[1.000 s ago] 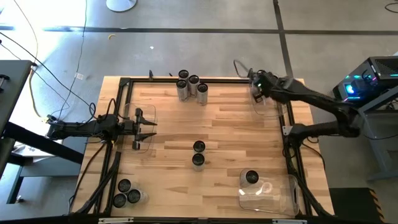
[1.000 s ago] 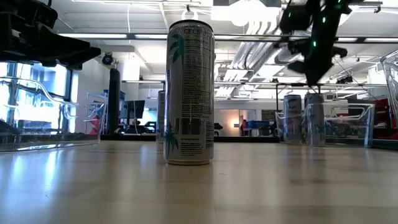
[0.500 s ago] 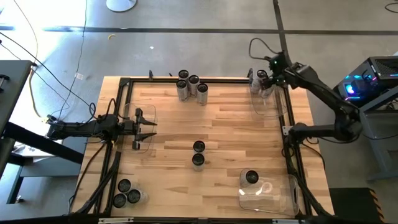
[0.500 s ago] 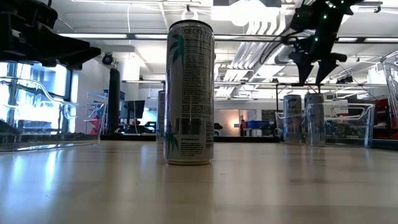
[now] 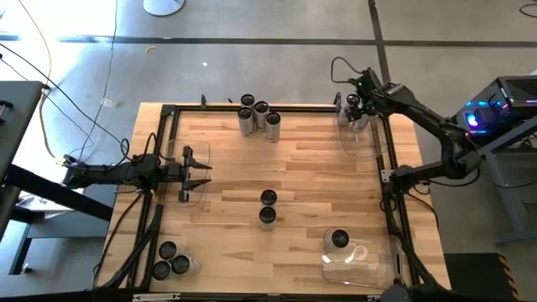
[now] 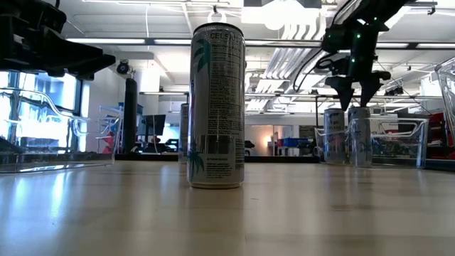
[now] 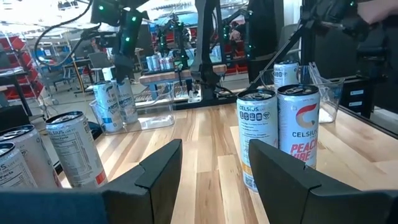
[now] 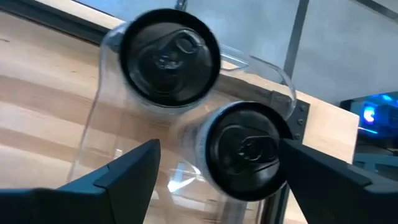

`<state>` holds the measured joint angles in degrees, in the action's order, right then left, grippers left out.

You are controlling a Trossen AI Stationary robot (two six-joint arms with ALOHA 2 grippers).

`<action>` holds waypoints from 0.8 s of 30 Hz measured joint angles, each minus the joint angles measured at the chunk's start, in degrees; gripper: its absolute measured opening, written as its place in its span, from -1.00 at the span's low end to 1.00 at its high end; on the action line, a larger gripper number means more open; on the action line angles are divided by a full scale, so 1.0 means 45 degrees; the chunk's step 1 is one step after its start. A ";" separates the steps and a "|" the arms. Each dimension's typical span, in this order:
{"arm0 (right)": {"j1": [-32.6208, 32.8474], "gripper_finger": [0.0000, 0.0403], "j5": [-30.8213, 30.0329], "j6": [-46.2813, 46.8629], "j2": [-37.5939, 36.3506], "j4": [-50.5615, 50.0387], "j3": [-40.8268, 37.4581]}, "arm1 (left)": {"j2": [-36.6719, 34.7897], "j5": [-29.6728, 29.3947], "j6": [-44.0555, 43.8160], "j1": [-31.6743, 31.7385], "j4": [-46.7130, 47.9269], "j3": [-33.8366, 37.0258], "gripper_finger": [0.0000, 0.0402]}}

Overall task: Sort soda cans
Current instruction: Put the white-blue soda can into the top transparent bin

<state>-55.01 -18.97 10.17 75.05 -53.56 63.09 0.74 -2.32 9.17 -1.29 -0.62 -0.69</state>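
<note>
**Right hand open over the far-right bin.**
The right hand (image 5: 359, 99) is now hovering open above two cans (image 8: 245, 149) in the bin (image 5: 373, 144); the left hand (image 5: 195, 170) is waiting part-open, holding nothing.

A light wooden table (image 5: 302, 168) with a black frame along its edges carried three clear bins and a scatter of soda cans. Four cans (image 5: 258, 117) stood bunched at the far edge and two cans (image 5: 268, 207) stood close together near the middle. One bin (image 5: 362, 134) at the far right corner held two cans, another bin (image 5: 361, 260) at the near right held one, three cans stood at the near left, and a third bin (image 5: 195, 176) sat at the left edge.
</note>
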 joint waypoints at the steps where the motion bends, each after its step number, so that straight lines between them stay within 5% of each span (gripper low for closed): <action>1: -0.0004 0.59 -0.0018 0.0005 0.0000 0.0005 0.0000 | 0.0003 -0.0002 0.0000 0.0001 0.0000 0.0002 -0.11; 24: -0.0061 0.59 -0.0898 -0.0232 0.1467 -0.0300 0.0397 | 0.0003 -0.0011 0.0000 0.0003 -0.0006 0.0005 -0.11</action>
<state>-55.28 -23.01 9.13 81.65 -54.91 64.88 0.75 -2.37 9.17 -1.28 -0.65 -0.67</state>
